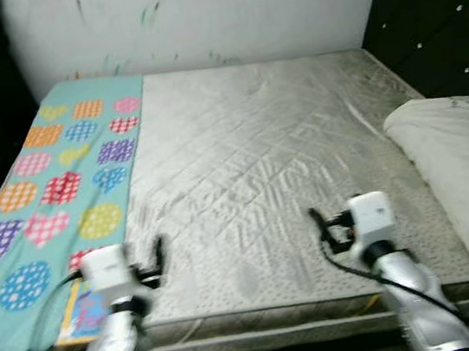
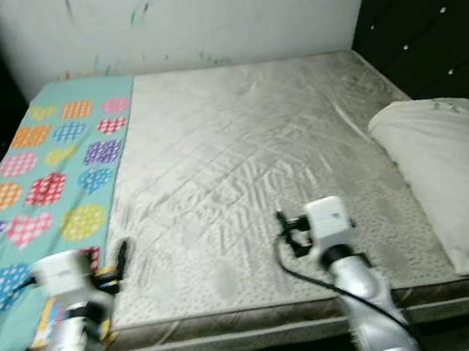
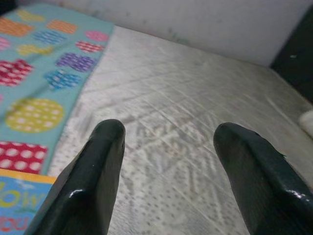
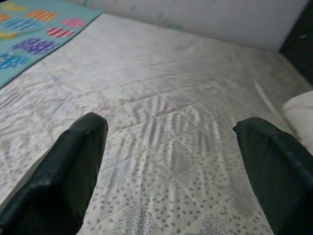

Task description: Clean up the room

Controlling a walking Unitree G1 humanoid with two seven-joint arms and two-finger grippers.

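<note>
So I've got the robot standing at the side edge of the bed, both arms up over the near side of the mattress [image 1: 259,163]. Left gripper [image 3: 168,147] has its fingers spread wide with nothing between them, and the right gripper [image 4: 171,147] is the same, wide open and empty, just hovering above the quilted silver-grey cover.

What's actually out of place, as far as I can judge: a colourful children's book [image 1: 83,312] lying at the near left corner, partly on the teal blanket [image 1: 59,174] with the dotted hearts and circles. It sits just beside the left gripper, to its outer side. That's my guess for the thing to clear.

To do it well I'd swing the left gripper outward over the book, come down flat, and pinch one free edge rather than the middle, since a thin book on soft fabric gives the fingers little to bite. Risk is grabbing blanket along with it.

Surface is soft and slightly rumpled. A white pillow [image 1: 461,170] lies along the right side near a dark tufted headboard [image 1: 435,16]. The back wall [image 1: 212,13] is white with some crayon-like marks.
</note>
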